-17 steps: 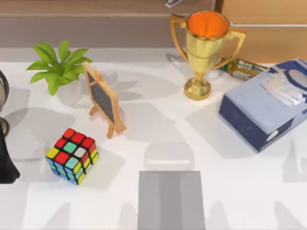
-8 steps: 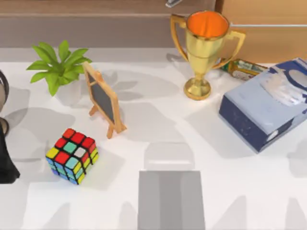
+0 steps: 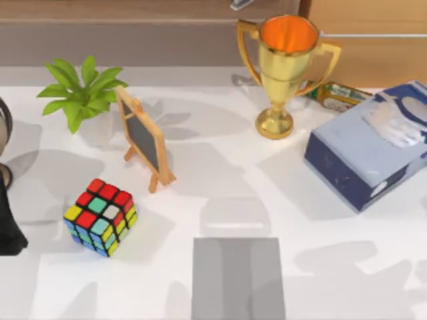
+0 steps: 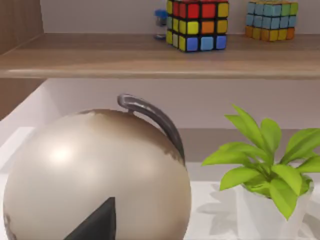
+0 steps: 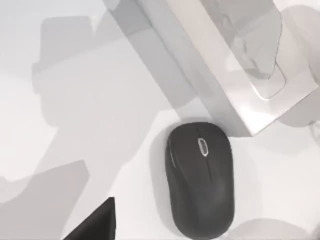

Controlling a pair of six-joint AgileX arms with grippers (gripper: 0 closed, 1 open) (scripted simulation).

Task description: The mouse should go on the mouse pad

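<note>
The grey mouse pad (image 3: 238, 279) lies flat at the table's front edge, near the middle, with nothing on it. A black mouse (image 5: 200, 180) rests on the white table in the right wrist view, close to a corner of the tissue box (image 5: 220, 65) but apart from it. A dark corner of my right gripper (image 5: 95, 222) hangs above the table beside the mouse. My left arm (image 3: 8, 220) stays parked at the table's left edge, and its wrist view looks at a globe (image 4: 95, 175).
A colourful cube (image 3: 100, 217) sits left of the pad. Behind it stand a small chalkboard easel (image 3: 143, 137) and a potted plant (image 3: 80, 90). A gold trophy (image 3: 283, 67) is at the back, and the blue tissue box (image 3: 367, 150) at the right.
Arm shadows at the table's front right have spread and shifted toward the pad. No object on the table has moved.
</note>
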